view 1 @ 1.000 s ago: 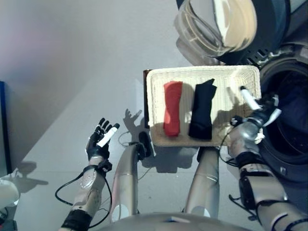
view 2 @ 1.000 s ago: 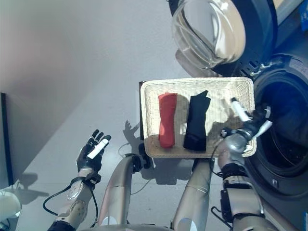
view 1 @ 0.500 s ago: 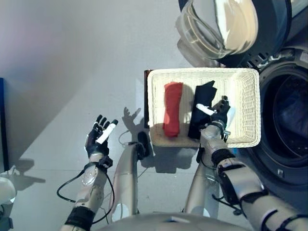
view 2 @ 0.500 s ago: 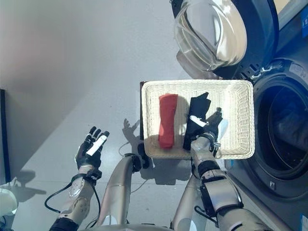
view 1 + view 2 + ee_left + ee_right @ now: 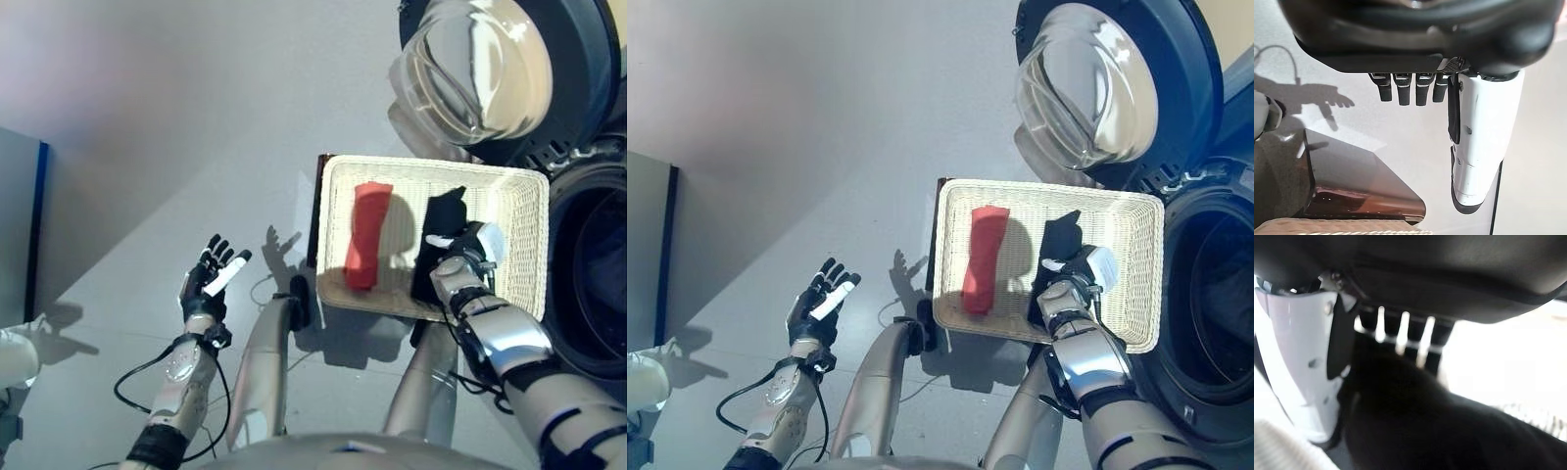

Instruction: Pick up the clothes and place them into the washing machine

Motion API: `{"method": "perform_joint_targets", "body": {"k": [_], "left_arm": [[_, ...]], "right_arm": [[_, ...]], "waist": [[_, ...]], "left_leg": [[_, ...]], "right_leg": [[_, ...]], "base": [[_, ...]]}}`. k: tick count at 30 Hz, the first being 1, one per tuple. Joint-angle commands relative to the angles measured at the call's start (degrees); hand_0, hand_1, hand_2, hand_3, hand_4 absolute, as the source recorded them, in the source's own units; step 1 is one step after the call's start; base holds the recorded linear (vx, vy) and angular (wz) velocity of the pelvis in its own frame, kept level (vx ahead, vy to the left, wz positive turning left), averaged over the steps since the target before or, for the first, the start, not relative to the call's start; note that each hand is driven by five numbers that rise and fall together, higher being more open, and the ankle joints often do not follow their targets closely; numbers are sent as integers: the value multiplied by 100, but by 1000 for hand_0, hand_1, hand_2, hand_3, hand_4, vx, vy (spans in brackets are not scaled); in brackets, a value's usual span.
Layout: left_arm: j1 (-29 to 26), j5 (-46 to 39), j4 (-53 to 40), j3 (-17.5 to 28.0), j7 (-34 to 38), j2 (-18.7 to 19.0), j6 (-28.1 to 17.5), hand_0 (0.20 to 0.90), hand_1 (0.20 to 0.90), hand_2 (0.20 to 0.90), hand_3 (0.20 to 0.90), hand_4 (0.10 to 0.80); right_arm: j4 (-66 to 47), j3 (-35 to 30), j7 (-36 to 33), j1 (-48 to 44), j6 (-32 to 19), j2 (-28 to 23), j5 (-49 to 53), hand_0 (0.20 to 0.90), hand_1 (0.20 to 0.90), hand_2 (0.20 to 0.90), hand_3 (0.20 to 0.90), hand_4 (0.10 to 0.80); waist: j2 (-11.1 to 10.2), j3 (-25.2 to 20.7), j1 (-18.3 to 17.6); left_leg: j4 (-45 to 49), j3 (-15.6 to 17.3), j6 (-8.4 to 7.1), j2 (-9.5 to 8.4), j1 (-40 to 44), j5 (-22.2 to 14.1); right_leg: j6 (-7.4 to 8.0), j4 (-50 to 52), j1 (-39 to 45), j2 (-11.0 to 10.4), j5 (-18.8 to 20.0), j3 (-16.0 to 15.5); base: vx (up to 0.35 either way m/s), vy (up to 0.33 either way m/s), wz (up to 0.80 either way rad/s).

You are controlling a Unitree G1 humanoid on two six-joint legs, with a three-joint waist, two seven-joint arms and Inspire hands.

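Two folded clothes lie in a white wicker basket [image 5: 431, 164]: a red cloth [image 5: 367, 235] on its left side and a black cloth [image 5: 443, 211] beside it. My right hand [image 5: 468, 257] rests on the near part of the black cloth. Its fingers are closing around the fabric and its white-covered thumb sticks out sideways. The right wrist view shows that hand [image 5: 1449, 264] pressed against the black cloth [image 5: 1415, 421]. My left hand [image 5: 208, 284] hovers open over the floor, far left of the basket, holding nothing. The washing machine drum [image 5: 598, 274] gapes just right of the basket.
The washer's round glass door [image 5: 480, 69] stands swung open behind the basket. A dark board [image 5: 316, 215] edges the basket's left side. A grey panel with a blue edge [image 5: 20, 225] stands at the far left. Grey floor lies between it and the basket.
My right hand has swung left from the washer opening onto the black cloth and settled on it. The camera has shifted, so the whole scene sits further right. The left hand stays put.
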Motion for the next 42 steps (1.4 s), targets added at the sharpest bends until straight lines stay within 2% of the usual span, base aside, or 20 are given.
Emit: {"method": "perform_joint_targets", "body": {"k": [1,7,9,10,19,25,35,39,42], "left_arm": [[112,206,-544,87,-174,435,-233,900,900,900,900,800],[198,196,-607,109,-319,451,-265,900,900,900,900,800],[198,186,-576,147,-311,428,-306,900,900,900,900,800],[190,185,-578,144,-310,427,-310,900,900,900,900,800],[144,74,-355,410,-34,331,-428,900,900,900,900,800],[241,-245,-323,566,-5,217,-393,900,900,900,900,800],[314,-562,-407,406,-27,162,-319,900,900,900,900,800],[299,-601,-405,340,-33,205,-257,900,900,900,900,800],[314,-640,-409,342,-26,251,-228,900,900,900,900,800]], "right_arm": [[129,-49,724,386,204,440,-276,200,200,200,200,300],[210,-509,725,572,103,-104,18,200,200,200,200,300],[38,-893,613,739,-148,-416,505,200,200,200,200,300],[32,-896,612,738,-153,-421,508,200,200,200,200,300],[-1400,-2376,579,1192,-1898,-584,3789,200,200,200,200,300],[-2519,-3319,1074,1568,-3024,-389,5974,200,200,200,200,300],[-3195,-4413,1346,1219,-4206,-376,7989,200,200,200,200,300],[-2743,-4731,1229,1098,-4307,-671,8485,200,200,200,200,300],[-2218,-4994,940,956,-4290,-1250,8587,200,200,200,200,300]], "waist": [[315,-88,267],[367,-150,342],[354,-175,310],[361,-157,307],[130,-110,-107],[-9,-53,-392],[-8,-75,-492],[-8,-134,-523],[-5,-190,-519]], "left_leg": [[-374,-395,-392,34,-29,186],[-375,-387,-367,0,-38,188],[-377,-376,-357,12,-33,180],[-457,-353,-315,-1,-87,391],[-461,-277,-353,119,-40,324],[-454,-275,-413,202,-65,282],[-442,-281,-440,225,-73,227],[-448,-305,-452,215,-84,215],[-469,-319,-462,216,-108,212]], "right_leg": [[-184,-166,302,-231,12,90],[-154,-171,303,-283,8,78],[-142,-164,271,-290,2,107],[-175,-270,228,-287,210,103],[-193,-279,124,-204,186,210],[-211,-294,72,-110,178,246],[-209,-318,92,-69,137,265],[-202,-317,100,-56,122,265],[-194,-319,58,-67,116,259]], "base": [[22,11,13],[17,7,8],[-29,21,13],[-84,26,8],[-1,7,0],[1,-23,-12],[5,-7,-6],[0,0,0],[0,0,0]]}}
